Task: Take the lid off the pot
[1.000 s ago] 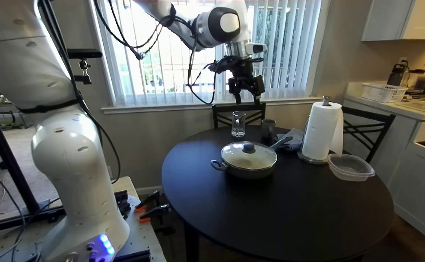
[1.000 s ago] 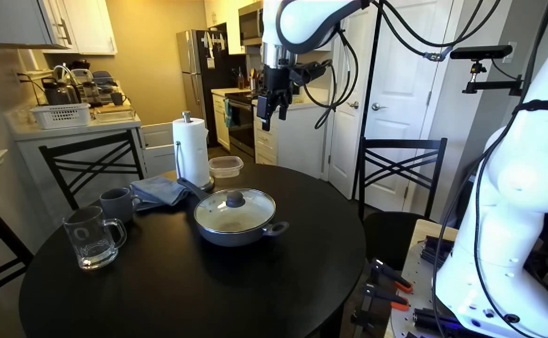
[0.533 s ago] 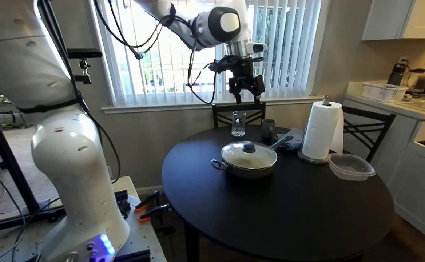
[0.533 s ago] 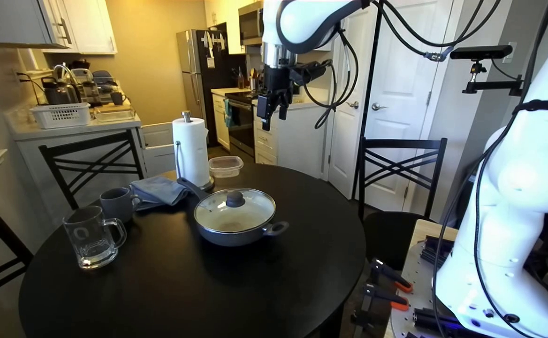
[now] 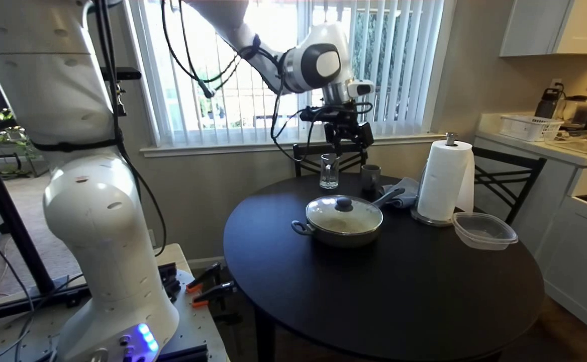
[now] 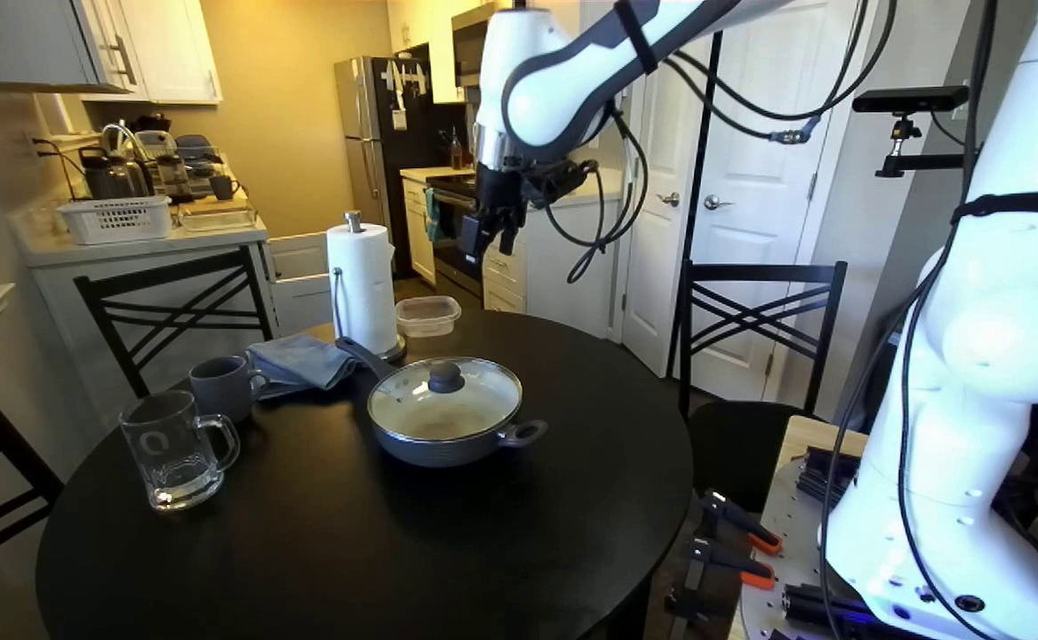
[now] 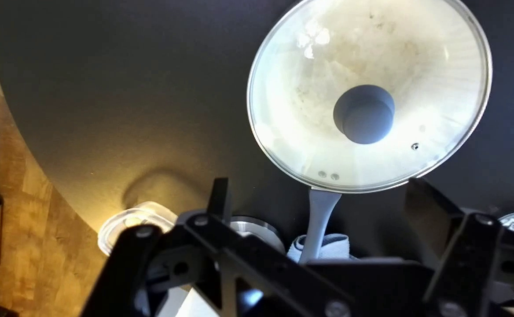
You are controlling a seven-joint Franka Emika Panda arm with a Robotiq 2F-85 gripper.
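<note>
The pot [image 5: 344,240] stands on the table, grey outside with a pale inside, and also shows in an exterior view [image 6: 437,452]. The glass lid [image 5: 331,219] lies on it, with a metal rim and dark knob [image 5: 344,203]; the lid also shows in an exterior view [image 6: 443,409]. In the wrist view the lid [image 7: 301,97] is at upper right, its knob [image 7: 365,115] above the fingers. My gripper [image 5: 351,147] is open and empty, well above the table, apart from the lid. In the wrist view its fingers [image 7: 317,187] are spread, the pot's long handle [image 7: 321,215] showing between them.
A glass mug [image 6: 177,458] and grey mug [image 6: 219,388] stand near the table [image 5: 424,301] edge on the window side. A folded cloth [image 6: 301,364] lies by the pot's handle. A paper towel roll [image 5: 443,183] and plastic container [image 5: 484,232] stand beyond it.
The arm has moved my gripper a little lower, to the right in an exterior view and to the left in an exterior view, and tilted it slightly. The lid and pot have not moved.
</note>
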